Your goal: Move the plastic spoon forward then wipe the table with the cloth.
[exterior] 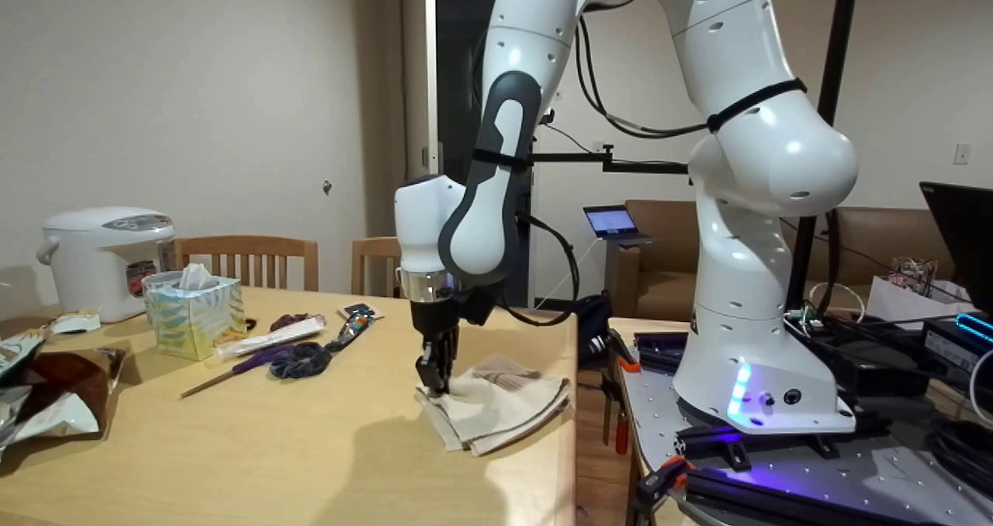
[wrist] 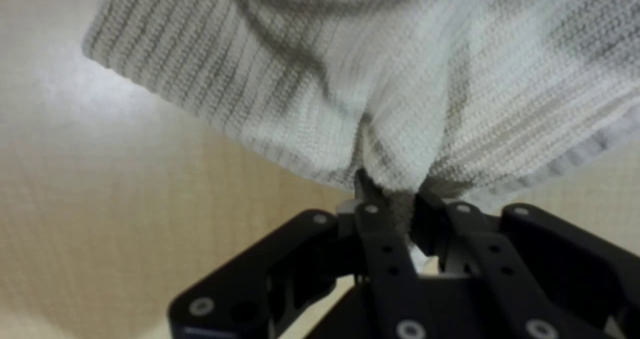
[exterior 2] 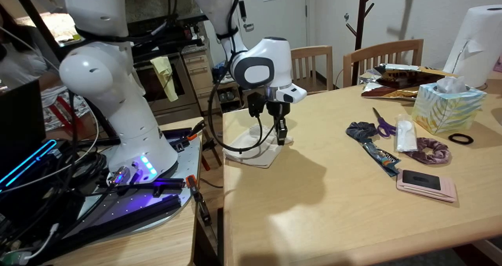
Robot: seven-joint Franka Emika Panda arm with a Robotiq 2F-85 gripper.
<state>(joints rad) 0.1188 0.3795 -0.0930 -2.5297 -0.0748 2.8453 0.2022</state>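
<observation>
My gripper [wrist: 396, 191] points down and is shut on a bunched edge of the beige cloth [wrist: 410, 79], which rises in a fold between the fingers. The rest of the cloth [exterior: 504, 406] spreads rumpled on the wooden table [exterior: 295, 448], by the edge facing the robot base. In an exterior view the gripper [exterior 2: 281, 137] stands at the cloth's side away from the base, fingertips low over the tabletop. A slim white item in a clear wrapper, apparently the plastic spoon [exterior 2: 406, 133], lies farther along the table among small objects, well apart from the gripper.
Around the wrapped item lie purple scissors [exterior 2: 386, 128], a dark scrunchie [exterior 2: 360, 130], a mauve scrunchie [exterior 2: 436, 153], a patterned packet [exterior 2: 380, 156] and a pink wallet [exterior 2: 429, 185]. Beyond stand a tissue box [exterior: 194, 320], snack bags [exterior: 66, 394] and a white water boiler [exterior: 112, 266].
</observation>
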